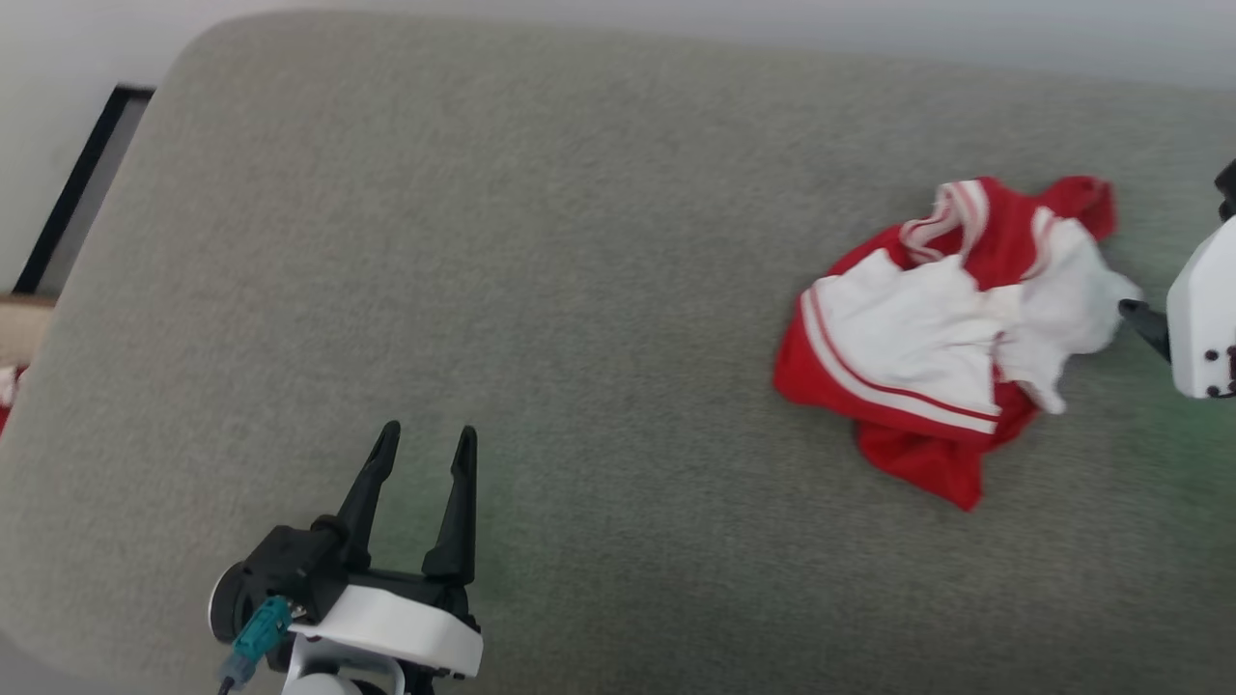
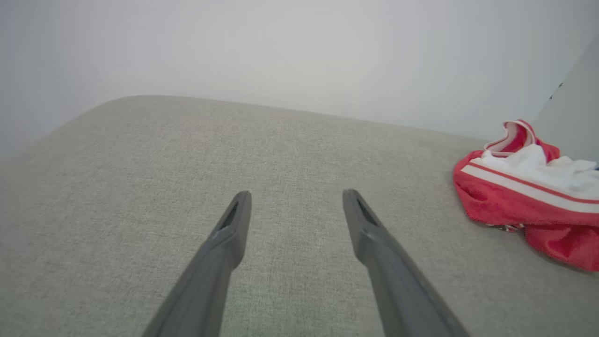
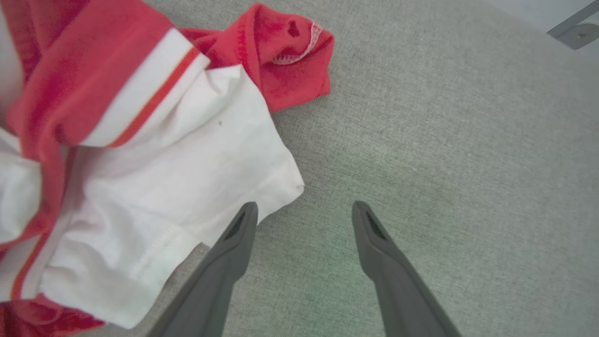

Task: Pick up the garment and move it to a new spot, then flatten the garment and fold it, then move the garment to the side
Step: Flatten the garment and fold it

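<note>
Lying crumpled on the grey cushion point(image 1: 483, 241), the red-and-white garment point(image 1: 927, 328) slants diagonally, striped trim showing; my left gripper point(image 1: 422, 439) and right gripper point(image 3: 304, 206) gape, empty.

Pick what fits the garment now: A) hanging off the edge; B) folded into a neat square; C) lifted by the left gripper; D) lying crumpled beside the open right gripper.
D: the garment lies bunched on the grey surface, the right gripper open beside its white edge, holding nothing.
</note>
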You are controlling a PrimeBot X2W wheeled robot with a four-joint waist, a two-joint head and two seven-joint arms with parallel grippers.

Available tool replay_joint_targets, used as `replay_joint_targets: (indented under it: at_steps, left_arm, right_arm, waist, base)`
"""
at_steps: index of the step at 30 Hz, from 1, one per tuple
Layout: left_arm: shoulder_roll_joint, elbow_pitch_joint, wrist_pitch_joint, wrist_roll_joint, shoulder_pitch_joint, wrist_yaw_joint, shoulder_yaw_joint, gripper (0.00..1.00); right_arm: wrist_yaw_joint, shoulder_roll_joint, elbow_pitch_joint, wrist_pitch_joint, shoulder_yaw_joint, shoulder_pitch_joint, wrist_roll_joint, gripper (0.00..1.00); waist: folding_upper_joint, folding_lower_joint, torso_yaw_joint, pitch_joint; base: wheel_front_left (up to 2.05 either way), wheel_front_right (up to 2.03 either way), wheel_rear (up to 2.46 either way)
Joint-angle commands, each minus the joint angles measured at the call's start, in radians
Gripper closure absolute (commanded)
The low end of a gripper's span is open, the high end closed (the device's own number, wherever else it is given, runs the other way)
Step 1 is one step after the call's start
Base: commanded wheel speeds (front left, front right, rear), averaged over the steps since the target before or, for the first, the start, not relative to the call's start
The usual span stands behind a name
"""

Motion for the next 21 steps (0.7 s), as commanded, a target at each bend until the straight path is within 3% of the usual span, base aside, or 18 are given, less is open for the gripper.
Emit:
replay_joint_targets:
  at_steps: [1, 9, 10, 12, 13, 21]
  left_arm:
    - [-0.001, 0.000, -0.002, -0.010, -0.015, 0.001, -0.003, 0.00]
    - [-0.002, -0.008, -0.002, -0.052, -0.035, 0.001, -0.017, 0.00]
    - [-0.002, -0.008, -0.002, -0.056, -0.040, 0.001, -0.018, 0.00]
    - [-0.002, -0.005, -0.002, -0.058, -0.047, 0.001, -0.018, 0.00]
    - [-0.001, -0.004, -0.002, -0.060, -0.052, 0.001, -0.018, 0.00]
    - [-0.001, 0.000, -0.002, -0.062, -0.080, 0.001, -0.028, 0.00]
  right_arm:
    - [-0.001, -0.008, 0.011, 0.012, 0.012, -0.013, 0.008, 0.00]
    - [-0.001, -0.043, 0.036, 0.067, 0.122, -0.056, 0.090, 0.00]
    - [-0.001, -0.052, 0.030, 0.071, 0.154, -0.052, 0.108, 0.19]
    - [-0.001, -0.063, 0.020, 0.075, 0.189, -0.051, 0.128, 0.87]
    - [-0.001, -0.070, 0.018, 0.071, 0.201, -0.055, 0.138, 1.00]
    - [-0.003, -0.108, 0.036, -0.009, 0.234, -0.097, 0.193, 1.00]
  waist:
    - [0.0000, 0.0000, 0.032, 0.031]
    - [0.0000, 0.0000, 0.062, 0.079]
    - [0.0000, 0.0000, 0.061, 0.087]
    - [0.0000, 0.0000, 0.057, 0.092]
    - [0.0000, 0.0000, 0.055, 0.094]
    - [0.0000, 0.0000, 0.030, 0.097]
  base:
    - [0.00, 0.00, 0.00]
    - [0.00, 0.00, 0.00]
    - [0.00, 0.00, 0.00]
    - [0.00, 0.00, 0.00]
    - [0.00, 0.00, 0.00]
    - [0.00, 0.00, 0.00]
